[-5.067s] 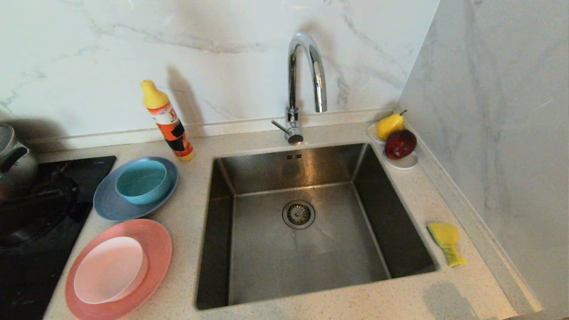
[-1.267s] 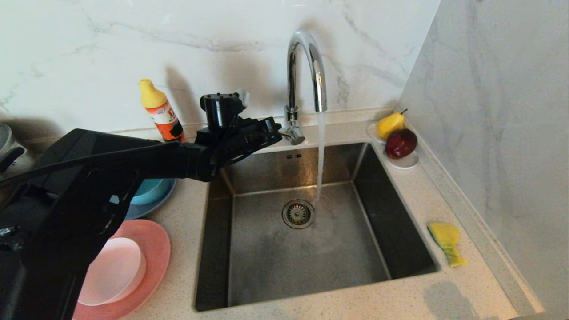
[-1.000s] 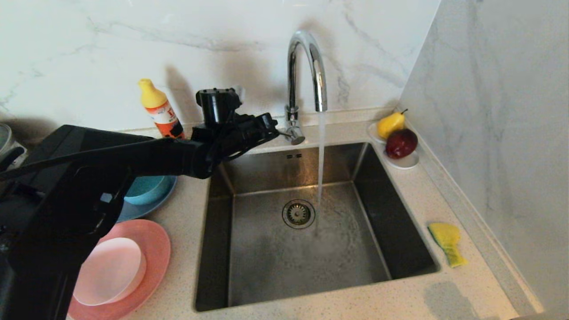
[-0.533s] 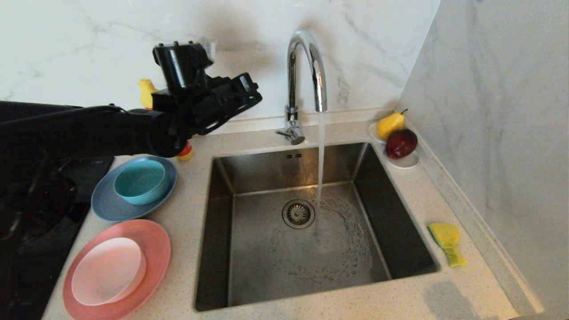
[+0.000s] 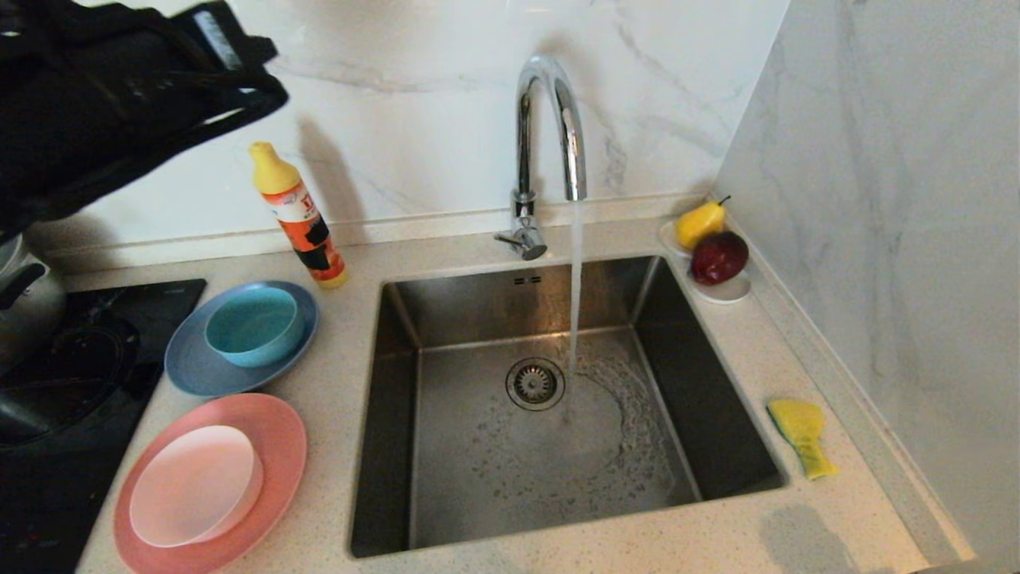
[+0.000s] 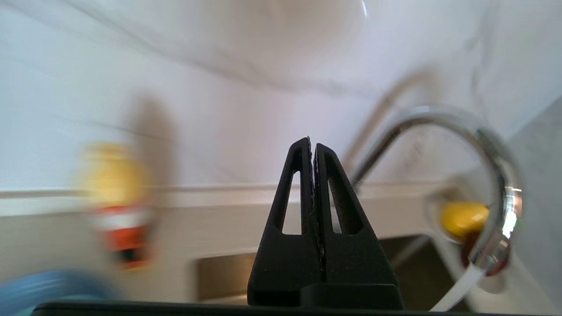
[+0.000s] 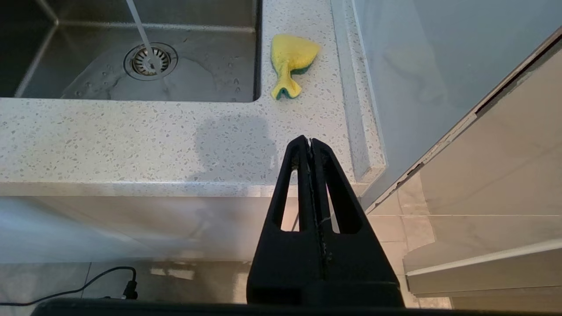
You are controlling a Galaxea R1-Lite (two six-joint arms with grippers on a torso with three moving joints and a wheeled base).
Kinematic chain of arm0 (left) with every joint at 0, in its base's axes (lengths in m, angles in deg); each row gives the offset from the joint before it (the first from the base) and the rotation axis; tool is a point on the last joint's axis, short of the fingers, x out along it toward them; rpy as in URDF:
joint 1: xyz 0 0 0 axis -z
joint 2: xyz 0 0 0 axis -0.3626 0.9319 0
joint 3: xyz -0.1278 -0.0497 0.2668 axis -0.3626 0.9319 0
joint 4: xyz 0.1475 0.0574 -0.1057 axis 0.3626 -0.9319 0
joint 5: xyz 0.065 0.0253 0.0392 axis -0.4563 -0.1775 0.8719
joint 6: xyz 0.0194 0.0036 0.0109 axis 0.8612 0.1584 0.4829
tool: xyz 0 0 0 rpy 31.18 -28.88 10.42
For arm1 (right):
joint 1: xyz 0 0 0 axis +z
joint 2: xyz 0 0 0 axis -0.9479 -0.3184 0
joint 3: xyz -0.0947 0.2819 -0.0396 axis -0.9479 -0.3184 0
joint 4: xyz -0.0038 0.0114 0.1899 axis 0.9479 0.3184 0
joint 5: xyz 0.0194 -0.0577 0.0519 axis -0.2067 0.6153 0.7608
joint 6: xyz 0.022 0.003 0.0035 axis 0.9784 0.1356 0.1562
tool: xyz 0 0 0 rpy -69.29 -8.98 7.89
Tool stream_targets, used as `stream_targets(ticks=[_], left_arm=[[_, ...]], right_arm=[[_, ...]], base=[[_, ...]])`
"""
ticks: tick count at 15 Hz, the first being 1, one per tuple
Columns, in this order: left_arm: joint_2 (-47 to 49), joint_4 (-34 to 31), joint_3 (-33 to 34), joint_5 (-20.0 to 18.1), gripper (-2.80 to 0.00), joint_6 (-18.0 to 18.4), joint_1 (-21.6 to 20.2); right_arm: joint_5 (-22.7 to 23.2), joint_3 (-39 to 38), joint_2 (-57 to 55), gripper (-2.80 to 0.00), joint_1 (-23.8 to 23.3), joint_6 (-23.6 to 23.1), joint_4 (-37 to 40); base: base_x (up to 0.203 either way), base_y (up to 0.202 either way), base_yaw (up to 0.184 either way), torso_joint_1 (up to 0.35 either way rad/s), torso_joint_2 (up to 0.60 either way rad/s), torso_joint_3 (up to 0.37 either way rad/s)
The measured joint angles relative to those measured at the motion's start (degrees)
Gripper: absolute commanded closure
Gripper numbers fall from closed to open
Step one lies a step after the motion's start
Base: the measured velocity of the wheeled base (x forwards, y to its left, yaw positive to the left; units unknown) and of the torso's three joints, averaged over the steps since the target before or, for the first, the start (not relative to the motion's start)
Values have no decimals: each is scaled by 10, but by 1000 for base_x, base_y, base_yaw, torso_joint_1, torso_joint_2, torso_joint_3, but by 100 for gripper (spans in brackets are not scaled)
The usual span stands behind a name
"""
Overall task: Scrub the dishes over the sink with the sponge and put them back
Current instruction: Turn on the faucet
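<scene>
Water runs from the tap (image 5: 550, 119) into the steel sink (image 5: 478, 486). On the counter left of it, a teal bowl (image 5: 253, 325) sits on a grey-blue plate (image 5: 195, 371). A pale pink bowl (image 5: 195, 485) rests on a salmon plate (image 5: 280, 446) nearer me. The yellow sponge (image 5: 801, 434) (image 7: 290, 61) lies crumpled on the counter right of the sink. My left arm (image 5: 119, 80) hangs high at the far left. Its gripper (image 6: 311, 142) is shut and empty, facing the back wall. My right gripper (image 7: 310, 141) is shut and empty above the counter's front edge.
An orange detergent bottle (image 5: 299, 215) stands behind the plates. A white dish (image 5: 729, 291) with a pear and a red apple sits at the sink's far right corner. A steel pot (image 5: 24, 295) stands on the black hob (image 5: 159, 307). A marble wall bounds the right.
My left arm has pulled away from the tap lever and swung up and to the left. The tap keeps running and water has spread over the sink floor.
</scene>
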Motion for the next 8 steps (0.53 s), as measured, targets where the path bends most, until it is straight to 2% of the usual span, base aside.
stream_targets(ticks=[4,8], left_arm=[[-210,-2,151,63,0,82,-11],[-407,-16,306,81,0,106,-91]], right_arm=[[0,0,0,0,0,0,0],[0,0,0,0,0,0,0]], base=[[0,0,0,0,0,0],[0,0,0,0,0,0]])
